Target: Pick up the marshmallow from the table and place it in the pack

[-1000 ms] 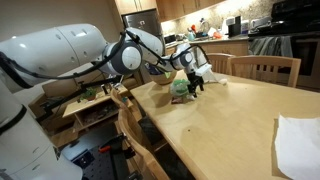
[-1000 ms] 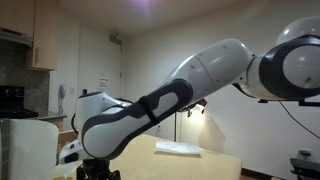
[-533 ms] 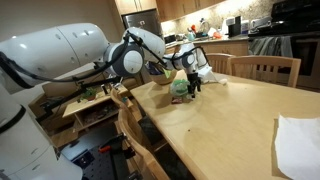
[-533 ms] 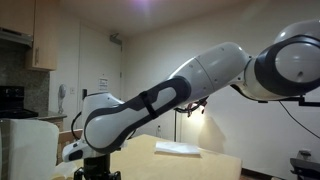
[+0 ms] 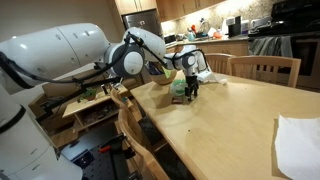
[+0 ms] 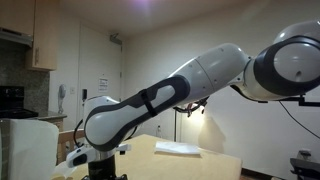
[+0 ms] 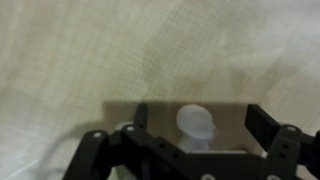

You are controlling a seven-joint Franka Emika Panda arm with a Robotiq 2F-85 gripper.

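In the wrist view a small white marshmallow [image 7: 197, 122] lies on the pale wooden table [image 7: 90, 50], right between the two dark fingers of my gripper [image 7: 202, 118]. The jaws stand wide open on either side of it, and whether they touch it does not show. In an exterior view the gripper [image 5: 190, 88] hangs low over the far end of the table, close beside the pale green pack [image 5: 179, 88]. The marshmallow is too small to make out there.
A white paper [image 5: 297, 142] lies on the near right of the table [image 5: 230, 120]. Wooden chairs [image 5: 264, 68] stand along the table's far and near sides. In an exterior view my own arm [image 6: 190, 90] fills most of the picture.
The gripper has sunk a little lower and slightly left, toward the table beside the pack. Its jaws have stayed open.
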